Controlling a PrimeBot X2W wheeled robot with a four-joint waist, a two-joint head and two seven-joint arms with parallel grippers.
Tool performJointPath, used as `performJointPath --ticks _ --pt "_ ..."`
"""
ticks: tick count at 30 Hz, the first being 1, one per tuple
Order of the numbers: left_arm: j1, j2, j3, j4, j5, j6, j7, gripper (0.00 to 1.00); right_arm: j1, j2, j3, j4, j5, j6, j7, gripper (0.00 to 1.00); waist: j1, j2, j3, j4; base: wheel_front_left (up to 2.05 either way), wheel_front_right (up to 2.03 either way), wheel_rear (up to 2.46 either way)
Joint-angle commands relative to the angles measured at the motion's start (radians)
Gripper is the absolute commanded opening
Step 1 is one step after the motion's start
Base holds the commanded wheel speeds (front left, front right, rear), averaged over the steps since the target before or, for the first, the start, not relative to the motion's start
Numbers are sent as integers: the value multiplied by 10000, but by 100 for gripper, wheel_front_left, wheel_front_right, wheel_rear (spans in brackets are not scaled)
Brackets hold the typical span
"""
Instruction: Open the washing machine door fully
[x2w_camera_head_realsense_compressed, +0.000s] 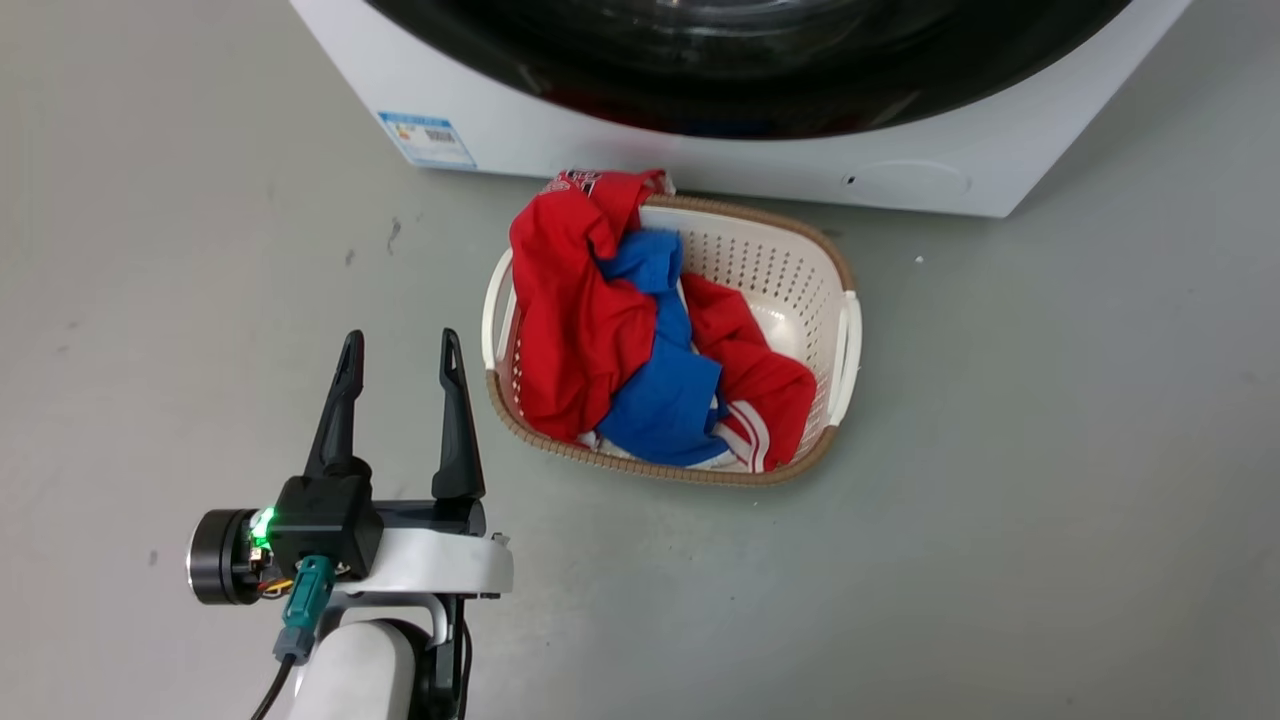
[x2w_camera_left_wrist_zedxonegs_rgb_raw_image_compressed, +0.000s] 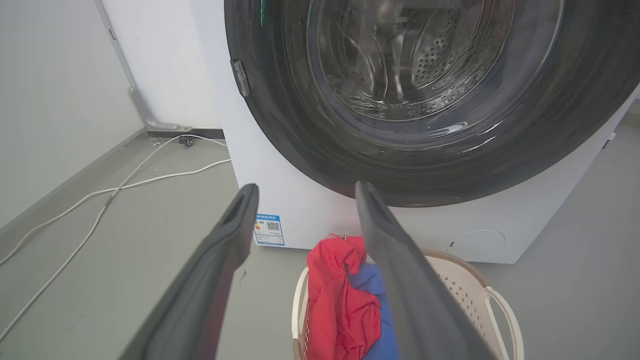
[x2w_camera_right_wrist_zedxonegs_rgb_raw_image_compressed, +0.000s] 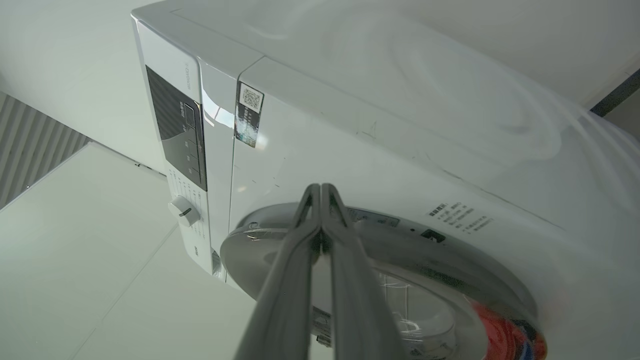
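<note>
The washing machine door (x2w_camera_left_wrist_zedxonegs_rgb_raw_image_compressed: 400, 165) is seen lying flat against the white front of the washing machine (x2w_camera_left_wrist_zedxonegs_rgb_raw_image_compressed: 310, 220). Its glossy black ring is set around a bulging clear glass bowl, through which the perforated steel drum (x2w_camera_left_wrist_zedxonegs_rgb_raw_image_compressed: 440, 55) can be made out. The left hand (x2w_camera_head_realsense_compressed: 400, 342) is held low over the grey floor (x2w_camera_head_realsense_compressed: 1050, 450), with its two dark fingers spread wide and pointed toward the machine's lower front, clear of both machine and door. Just to its right, a pale laundry basket (x2w_camera_head_realsense_compressed: 800, 290) is set on the floor close before the machine, and red garments (x2w_camera_head_realsense_compressed: 570, 330) and a blue garment (x2w_camera_head_realsense_compressed: 665, 390) are heaped in it. The right hand (x2w_camera_right_wrist_zedxonegs_rgb_raw_image_compressed: 320, 187) is raised before the machine's front with its fingers pressed together at the tips, near the door's rim on the side of the dark control panel (x2w_camera_right_wrist_zedxonegs_rgb_raw_image_compressed: 177, 135). Whether the rim is touched cannot be told. White cables (x2w_camera_left_wrist_zedxonegs_rgb_raw_image_compressed: 150, 179) are laid along the floor beside the machine.
</note>
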Motion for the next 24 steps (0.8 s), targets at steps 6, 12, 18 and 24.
performJointPath --ticks 6,12,18,24 --pt "-378 -5 -203 -62 -169 145 -28 100 -1828 -684 1139 1003 -747 4 787 0 -2 0 832 357 0 0 0" --pt "-568 -5 -317 -109 -266 196 -28 100 -2905 -848 1938 1570 -1294 4 1324 0 -2 0 1170 495 0 0 0" --pt "-759 -5 -499 -120 -391 278 -28 100 -3987 -1061 2711 2243 -2028 4 2039 0 -2 0 1508 744 0 0 0" --pt "-858 -5 -629 -75 -541 370 -28 100 -4587 -942 3030 2703 -2553 4 2406 0 -2 0 1689 956 0 0 0"
